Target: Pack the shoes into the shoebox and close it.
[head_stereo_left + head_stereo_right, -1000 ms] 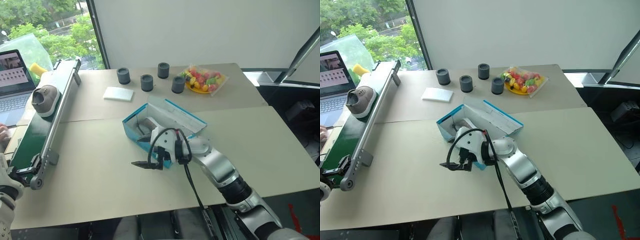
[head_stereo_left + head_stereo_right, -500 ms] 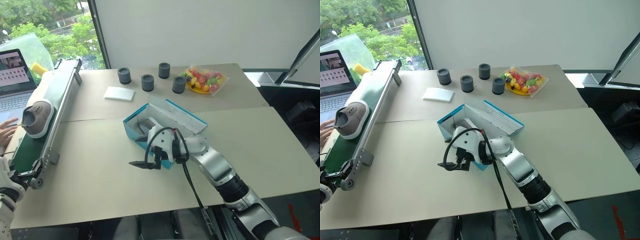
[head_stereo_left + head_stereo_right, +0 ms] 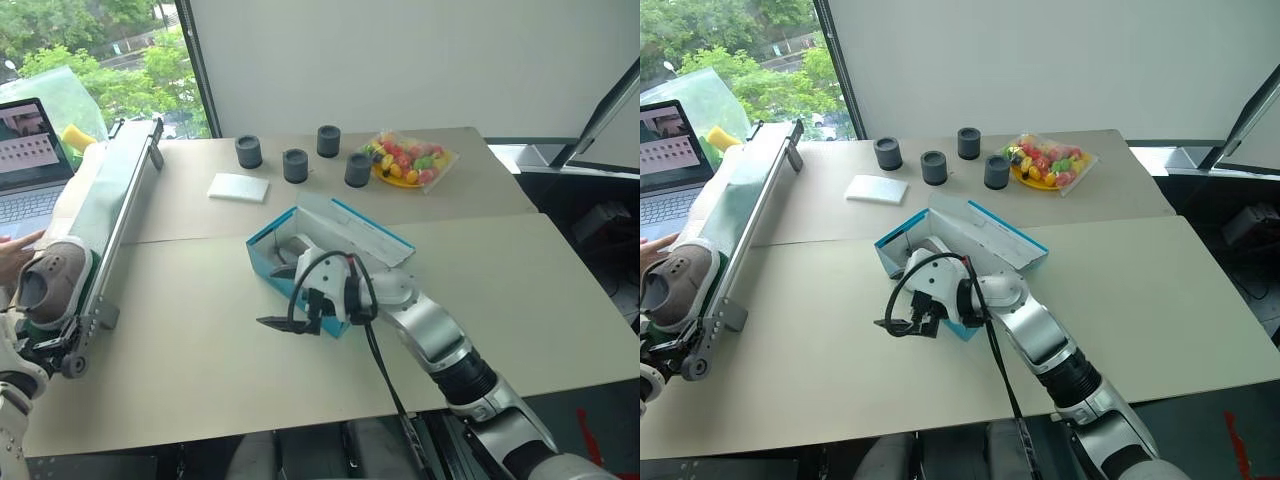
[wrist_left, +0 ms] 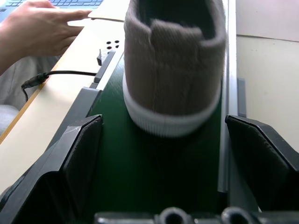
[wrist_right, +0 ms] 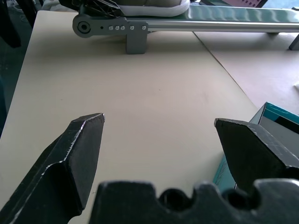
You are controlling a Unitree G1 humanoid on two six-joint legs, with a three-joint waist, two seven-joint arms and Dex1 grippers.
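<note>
The left gripper [image 4: 163, 140] is held wide open, facing 1 shoe [image 4: 175, 65] on the conveyor [image 3: 110, 210].

Beige table [image 3: 200, 350]: conveyor belt [image 3: 110, 215] along left edge, carrying a grey shoe [image 3: 45, 282] at its near end. Open turquoise shoebox [image 3: 330, 250] mid-table. Far edge: white pad [image 3: 237, 187], four dark cylinders [image 3: 294, 165], bag of colourful fruit [image 3: 405, 160]. Laptop [image 3: 28, 165] at far-left corner.
</note>
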